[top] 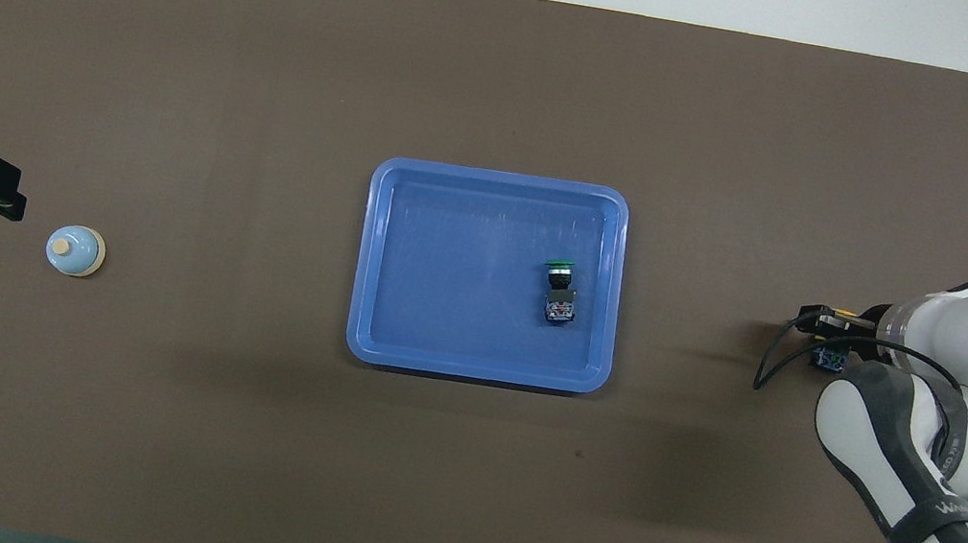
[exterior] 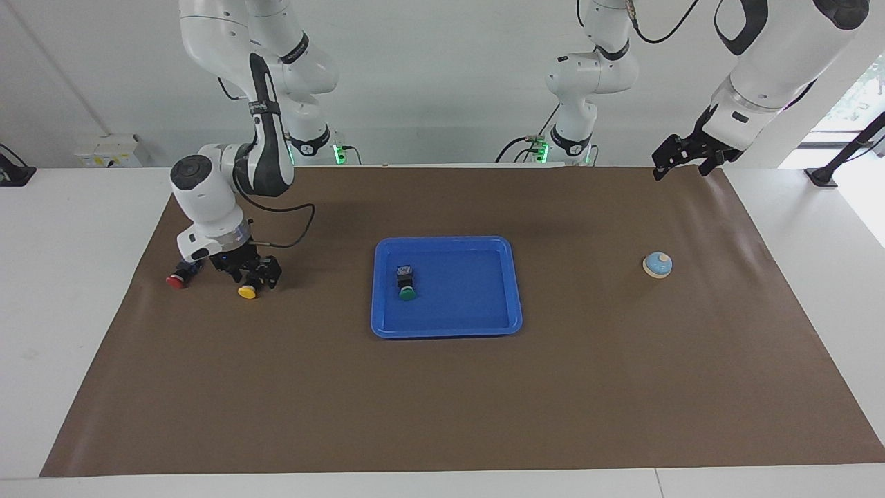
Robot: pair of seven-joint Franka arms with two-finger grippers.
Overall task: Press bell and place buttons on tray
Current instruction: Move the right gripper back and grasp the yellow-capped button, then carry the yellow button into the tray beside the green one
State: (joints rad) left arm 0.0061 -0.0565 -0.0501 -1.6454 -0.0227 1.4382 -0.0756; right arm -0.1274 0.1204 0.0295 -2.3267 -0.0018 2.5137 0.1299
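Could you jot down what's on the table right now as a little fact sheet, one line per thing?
tray: blue, mid-table
green button: lying in the tray
yellow button: on the brown mat, toward the right arm's end
red button: on the mat beside the yellow one
bell: on the mat, toward the left arm's end
right pincer: down at the yellow button, shut on it
left pincer: open, waiting above the mat's edge, clear of the bell
buttons left to move: two
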